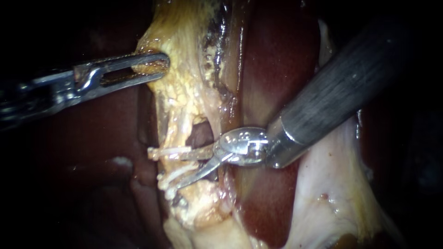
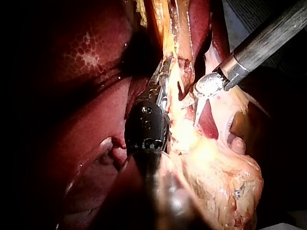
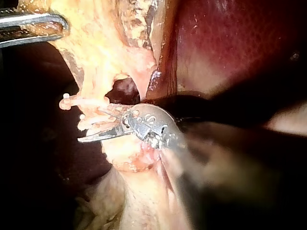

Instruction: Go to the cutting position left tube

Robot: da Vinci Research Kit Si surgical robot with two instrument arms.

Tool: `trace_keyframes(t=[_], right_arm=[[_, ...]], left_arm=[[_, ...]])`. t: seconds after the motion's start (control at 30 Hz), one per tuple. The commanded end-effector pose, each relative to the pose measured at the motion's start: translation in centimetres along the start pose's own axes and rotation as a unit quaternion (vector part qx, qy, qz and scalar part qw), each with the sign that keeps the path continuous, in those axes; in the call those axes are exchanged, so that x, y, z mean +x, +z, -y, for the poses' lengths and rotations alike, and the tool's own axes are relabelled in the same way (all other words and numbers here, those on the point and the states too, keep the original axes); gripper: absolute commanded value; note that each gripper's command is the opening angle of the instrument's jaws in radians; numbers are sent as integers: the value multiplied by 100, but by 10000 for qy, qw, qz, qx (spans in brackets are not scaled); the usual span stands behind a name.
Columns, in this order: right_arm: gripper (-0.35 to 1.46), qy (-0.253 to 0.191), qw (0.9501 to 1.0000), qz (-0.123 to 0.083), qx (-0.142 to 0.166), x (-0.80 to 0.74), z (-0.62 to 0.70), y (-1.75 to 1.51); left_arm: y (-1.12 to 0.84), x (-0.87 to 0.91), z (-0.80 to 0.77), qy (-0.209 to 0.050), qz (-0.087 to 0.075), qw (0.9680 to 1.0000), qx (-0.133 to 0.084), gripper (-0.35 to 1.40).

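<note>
My left instrument point(image 1: 154, 64) comes in from the left, its slotted jaws shut on yellowish tissue point(image 1: 184, 50) high on the strand; they also show in the left wrist view point(image 2: 160, 81) and the right wrist view point(image 3: 36, 24). Below a small window in the tissue point(image 1: 200, 133), two pale clips lie across the left tube: an upper clip point(image 1: 168, 152) and a lower clip point(image 1: 177, 173). My right instrument point(image 1: 185, 169) enters from the upper right. Its thin curved blades stand open astride the left tube.
Dark red liver point(image 1: 277, 69) lies behind and right of the strand. Pale membranous tissue point(image 1: 332, 193) spreads under the right instrument's shaft point(image 1: 346, 83). Lumpy yellow fat point(image 1: 203, 203) sits just below the clips.
</note>
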Motion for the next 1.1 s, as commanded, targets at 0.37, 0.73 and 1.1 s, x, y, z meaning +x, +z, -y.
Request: trace_keyframes(t=[0.37,0.73,1.1], right_arm=[[131,88,10000,-3,1,-7,-3,2],[131,71,9996,-164,198,8,17,3],[128,101,9996,-169,188,3,15,-7]], left_arm=[[-2,-1,2,-1,3,10000,-10,-35],[-2,-2,-6,3,-1,10000,-7,-35],[3,-4,-32,11,32,9999,-99,-35]])
